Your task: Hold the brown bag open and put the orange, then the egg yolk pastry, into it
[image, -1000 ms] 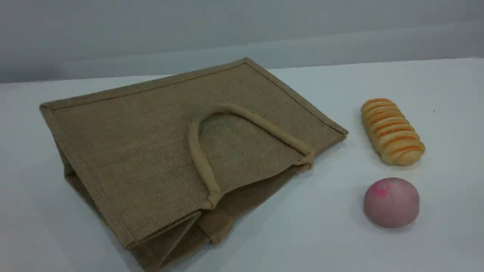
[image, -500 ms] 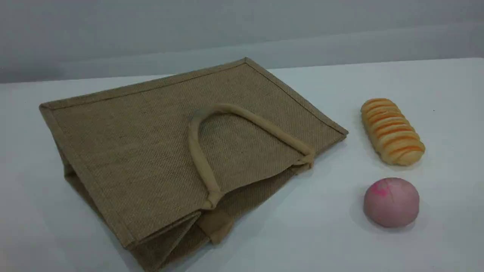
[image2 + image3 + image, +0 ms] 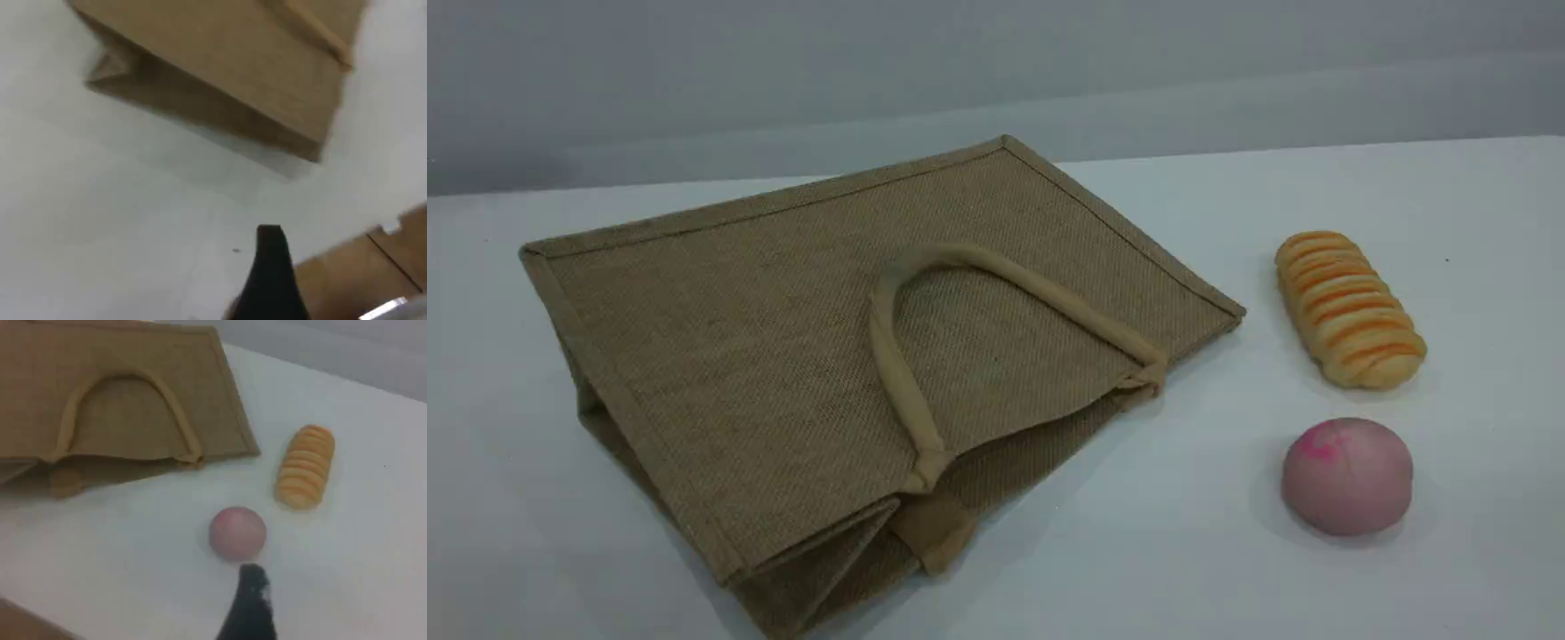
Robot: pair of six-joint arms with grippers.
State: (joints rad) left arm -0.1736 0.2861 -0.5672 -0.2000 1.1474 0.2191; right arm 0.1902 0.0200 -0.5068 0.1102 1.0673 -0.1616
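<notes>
The brown bag [image 3: 783, 356] lies flat on its side on the white table [image 3: 1138, 551]. Its beige handle [image 3: 1049, 298] rests on the upper panel, and its mouth edge faces the front right, nearly closed. Neither arm shows in the scene view. In the left wrist view my left gripper [image 3: 270, 240] shows one dark fingertip over bare table, apart from the bag [image 3: 220, 60], with nothing in it. My right gripper [image 3: 252, 580] hovers high above the table, open and holding nothing.
A long orange-striped bread roll [image 3: 1350, 309] lies right of the bag, and a pink round bun [image 3: 1347, 476] sits in front of it. A brown board [image 3: 373, 273] lies past the table edge near my left gripper. A grey wall runs behind the table.
</notes>
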